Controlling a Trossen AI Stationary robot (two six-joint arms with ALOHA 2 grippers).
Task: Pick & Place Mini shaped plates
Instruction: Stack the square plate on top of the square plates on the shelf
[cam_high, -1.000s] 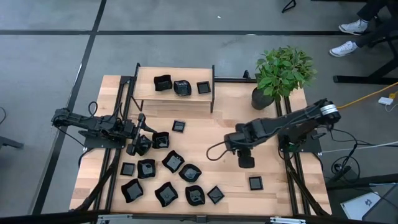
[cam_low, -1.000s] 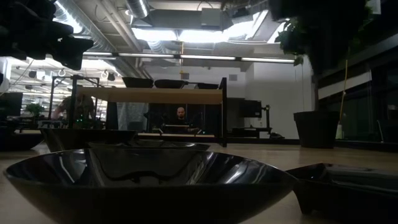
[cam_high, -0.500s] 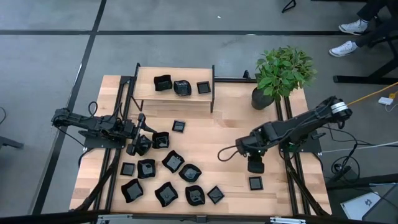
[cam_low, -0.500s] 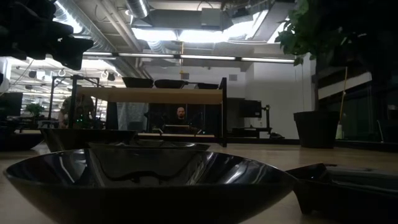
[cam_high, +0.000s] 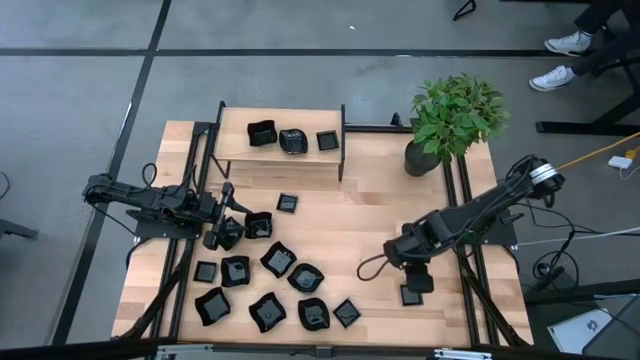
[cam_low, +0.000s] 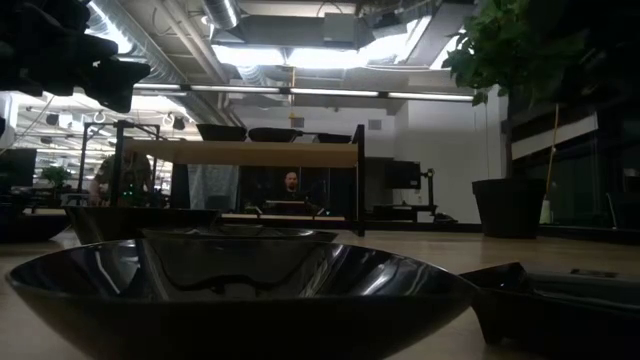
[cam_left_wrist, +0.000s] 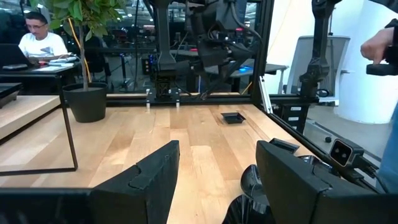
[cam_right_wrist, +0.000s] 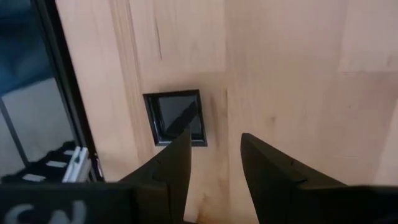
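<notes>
The right gripper (cam_high: 414, 283) hangs over the table's (cam_high: 340, 225) near right part, fingers (cam_right_wrist: 174, 163) spread with nothing between them, just above a lone square plate (cam_right_wrist: 176, 117) that lies flat by the right edge. The left gripper (cam_high: 228, 232) rests at the left side beside a plate (cam_high: 259, 225), fingers (cam_left_wrist: 155, 177) apart and grasping nothing. A cluster of plates (cam_high: 278, 260) lies near left. 3 more plates (cam_high: 292, 140) sit on the far shelf (cam_high: 300, 158). A potted plant (cam_high: 452, 118) stands far right.

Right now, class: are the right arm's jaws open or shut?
Open. The right gripper shows bare table between its jaws, above the small square plate.
</notes>
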